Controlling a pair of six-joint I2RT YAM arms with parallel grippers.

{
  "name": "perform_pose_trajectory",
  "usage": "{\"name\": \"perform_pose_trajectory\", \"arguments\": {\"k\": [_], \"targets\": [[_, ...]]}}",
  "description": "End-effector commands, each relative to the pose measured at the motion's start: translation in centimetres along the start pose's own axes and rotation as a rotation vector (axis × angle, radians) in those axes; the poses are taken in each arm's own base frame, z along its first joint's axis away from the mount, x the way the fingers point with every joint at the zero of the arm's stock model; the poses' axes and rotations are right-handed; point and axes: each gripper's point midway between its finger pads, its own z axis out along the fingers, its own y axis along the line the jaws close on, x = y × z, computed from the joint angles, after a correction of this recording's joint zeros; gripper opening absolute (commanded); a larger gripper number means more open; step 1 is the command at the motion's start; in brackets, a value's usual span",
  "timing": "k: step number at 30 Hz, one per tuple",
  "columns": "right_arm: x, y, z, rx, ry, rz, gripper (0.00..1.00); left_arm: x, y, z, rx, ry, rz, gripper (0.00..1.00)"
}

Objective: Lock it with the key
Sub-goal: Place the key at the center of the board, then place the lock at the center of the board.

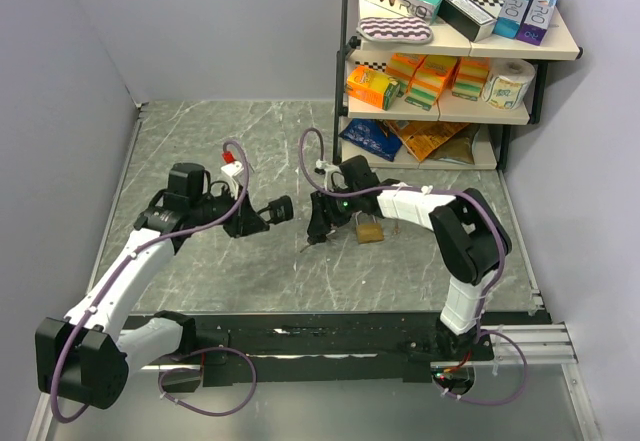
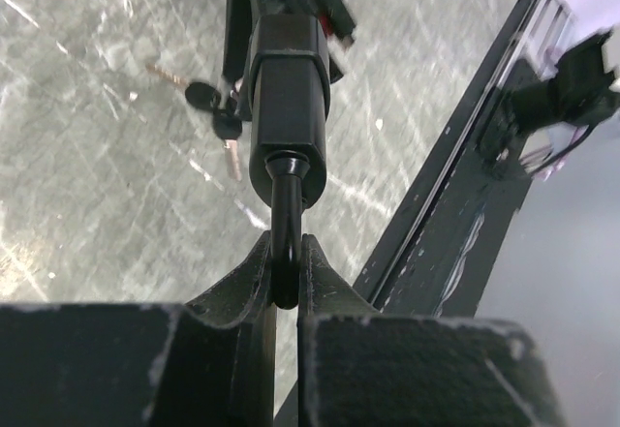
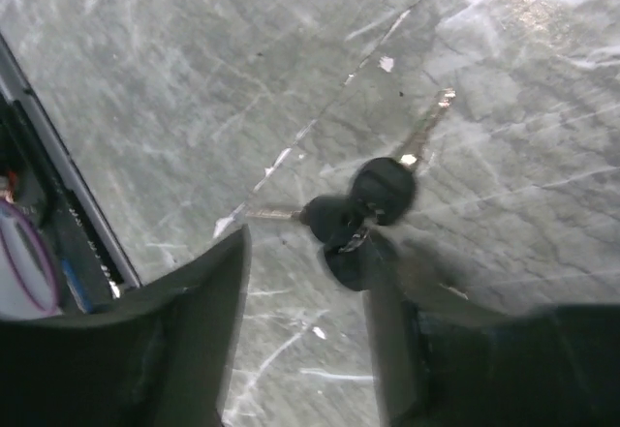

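Veined grey marble tabletop [image 1: 200, 141], round black-headed keys [image 3: 381, 191], smooth black faceted padlock [image 2: 286, 98].

top: bright, even, soft shadows | L wrist: glare on table [image 2: 58, 243], edges blurred | R wrist: keys [image 3: 358, 219] motion-blurred

Seen from above, bare table [image 1: 200, 141] lies open from 10 to 12 o'clock of the right gripper [image 1: 316, 231]. Close at 9 o'clock the black padlock [image 1: 280, 208], clamped in the left gripper [image 1: 262, 217], narrows the way. A brass padlock [image 1: 370, 231] blocks 3 o'clock, and the shelf rack [image 1: 450, 61] fills 1. The keys [image 3: 363, 219] seem to lie between the right gripper's spread fingers.
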Motion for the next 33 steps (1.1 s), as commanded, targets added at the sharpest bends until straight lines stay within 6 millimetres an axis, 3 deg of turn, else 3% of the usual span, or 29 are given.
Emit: {"name": "perform_pose_trajectory", "arguments": {"k": [1, 8, 9, 12, 13, 16, 27, 33], "targets": [[-3.5, 2.8, -2.0, -0.082, -0.097, -0.116, 0.68, -1.0, -1.3, -0.8, 0.067, -0.011, 0.145, 0.01], [-3.8, 8.5, -5.8, -0.372, -0.138, -0.271, 0.73, 0.9, -2.7, -1.8, 0.175, 0.103, 0.263, 0.01], [-3.9, 9.3, -6.5, -0.399, -0.151, -0.300, 0.85, 1.0, -2.7, -1.9, 0.190, 0.108, 0.310, 0.01], [-3.6, 11.9, -8.3, -0.532, -0.167, -0.364, 0.99, 1.6, -3.4, -2.1, 0.247, 0.129, 0.325, 0.01], [-3.0, 12.9, -8.8, -0.583, -0.147, -0.353, 0.99, 1.5, -3.9, -2.1, 0.273, 0.121, 0.325, 0.01], [-3.6, 14.5, -9.5, -0.629, -0.172, -0.395, 0.99, 1.6, -4.5, -2.1, 0.312, 0.108, 0.335, 0.01], [-2.7, 18.0, -9.0, -0.707, -0.141, -0.463, 0.93, 1.4, -5.4, -2.0, 0.367, 0.112, 0.291, 0.01], [-2.9, 18.8, -8.8, -0.743, -0.135, -0.459, 0.73, 1.5, -5.6, -1.8, 0.379, 0.112, 0.255, 0.01]]}}
